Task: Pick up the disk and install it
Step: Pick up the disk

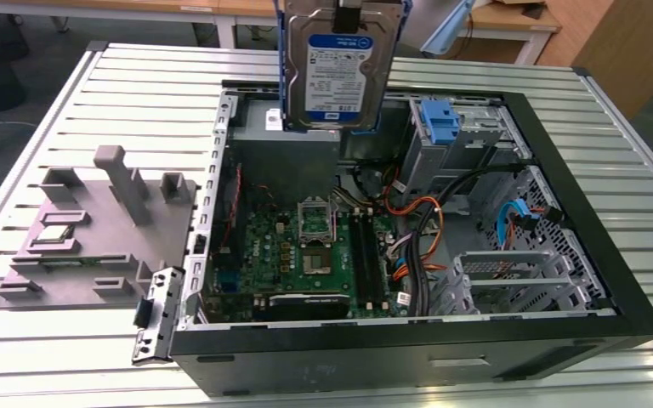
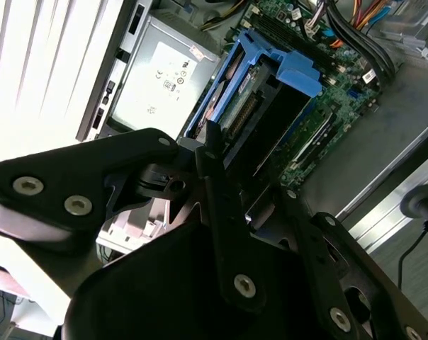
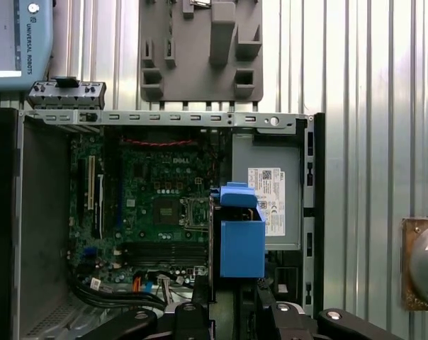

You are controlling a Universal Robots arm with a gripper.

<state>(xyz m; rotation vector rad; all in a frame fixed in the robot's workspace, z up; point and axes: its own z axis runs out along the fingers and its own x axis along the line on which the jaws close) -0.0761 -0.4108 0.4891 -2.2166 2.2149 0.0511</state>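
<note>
The disk [image 1: 338, 68], a silver-grey drive with a blue-and-white label and blue side rails, hangs upright in the air over the back part of the open computer case [image 1: 599, 255]. My gripper [image 1: 349, 12] is shut on its upper end. In the second wrist view the disk [image 2: 251, 99] shows edge-on beyond the black fingers [image 2: 212, 159], above the motherboard and beside the power supply. In the first wrist view its blue rail [image 3: 241, 241] hovers next to the grey power-supply box [image 3: 267, 198].
The case lies open on a slatted metal table [image 1: 633, 170]. Inside are the motherboard [image 1: 303, 255], cable bundles, a bare blue bracket [image 1: 445, 123] in a bay and a metal drive cage [image 1: 519, 280]. A grey fixture block [image 1: 99, 221] sits on the exterior view's left.
</note>
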